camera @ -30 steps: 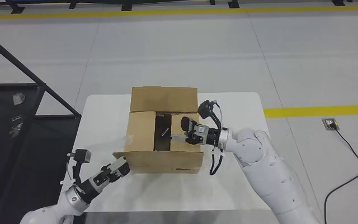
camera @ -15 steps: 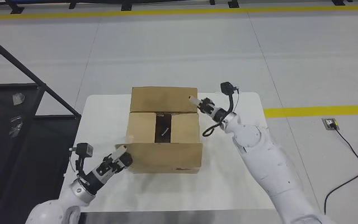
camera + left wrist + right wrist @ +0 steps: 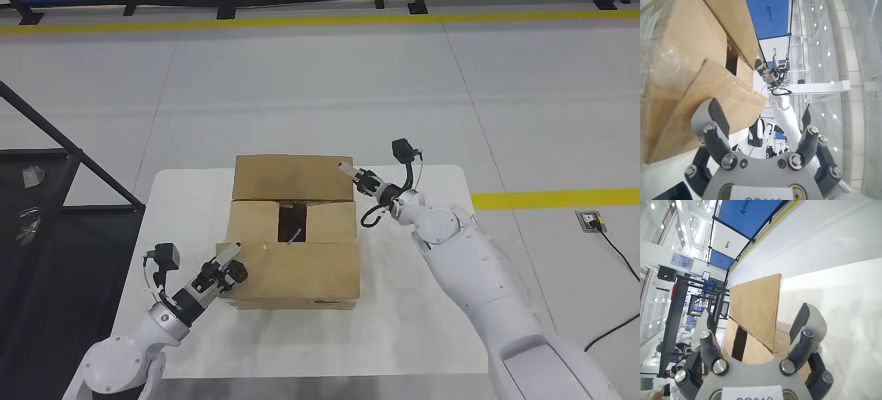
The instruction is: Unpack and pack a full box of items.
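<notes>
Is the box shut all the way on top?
No, a dark gap shows in the middle of the top of the cardboard box.

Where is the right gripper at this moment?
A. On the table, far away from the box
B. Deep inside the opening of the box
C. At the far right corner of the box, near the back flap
C: in the top view the right gripper is at the far right corner of the cardboard box, beside its back flap, with its fingers open.
</notes>
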`<state>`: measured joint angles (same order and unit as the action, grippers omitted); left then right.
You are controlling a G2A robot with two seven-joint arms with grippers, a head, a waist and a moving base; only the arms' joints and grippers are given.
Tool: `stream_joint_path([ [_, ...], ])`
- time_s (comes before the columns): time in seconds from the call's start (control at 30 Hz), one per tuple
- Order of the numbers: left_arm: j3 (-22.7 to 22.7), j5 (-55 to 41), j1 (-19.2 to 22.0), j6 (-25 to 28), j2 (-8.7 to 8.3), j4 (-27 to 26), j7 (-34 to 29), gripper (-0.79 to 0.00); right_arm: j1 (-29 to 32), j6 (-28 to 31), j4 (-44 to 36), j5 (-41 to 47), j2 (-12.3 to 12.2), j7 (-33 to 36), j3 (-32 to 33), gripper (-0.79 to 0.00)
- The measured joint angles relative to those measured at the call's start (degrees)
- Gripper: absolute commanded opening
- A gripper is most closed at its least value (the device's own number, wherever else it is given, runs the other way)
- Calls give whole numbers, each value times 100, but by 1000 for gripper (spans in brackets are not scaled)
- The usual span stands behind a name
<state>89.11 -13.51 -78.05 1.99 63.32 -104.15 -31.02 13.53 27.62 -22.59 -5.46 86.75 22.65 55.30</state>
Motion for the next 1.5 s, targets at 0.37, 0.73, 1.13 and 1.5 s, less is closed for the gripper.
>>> stream_joint_path([
  [0.37,-113,85,118,-22,12,119,106,0,-303,1175,727,998,181,1052,238,0],
  [0.73,-157,158,166,-6,21,174,222,0,-267,2354,684,1853,38,2863,582,0],
  [1.13,-428,481,290,-27,63,260,609,0,2,973,-129,2495,-122,4429,517,0],
  [1.5,-662,807,384,-19,113,319,1015,0,267,467,-618,2815,-129,4935,368,0],
])
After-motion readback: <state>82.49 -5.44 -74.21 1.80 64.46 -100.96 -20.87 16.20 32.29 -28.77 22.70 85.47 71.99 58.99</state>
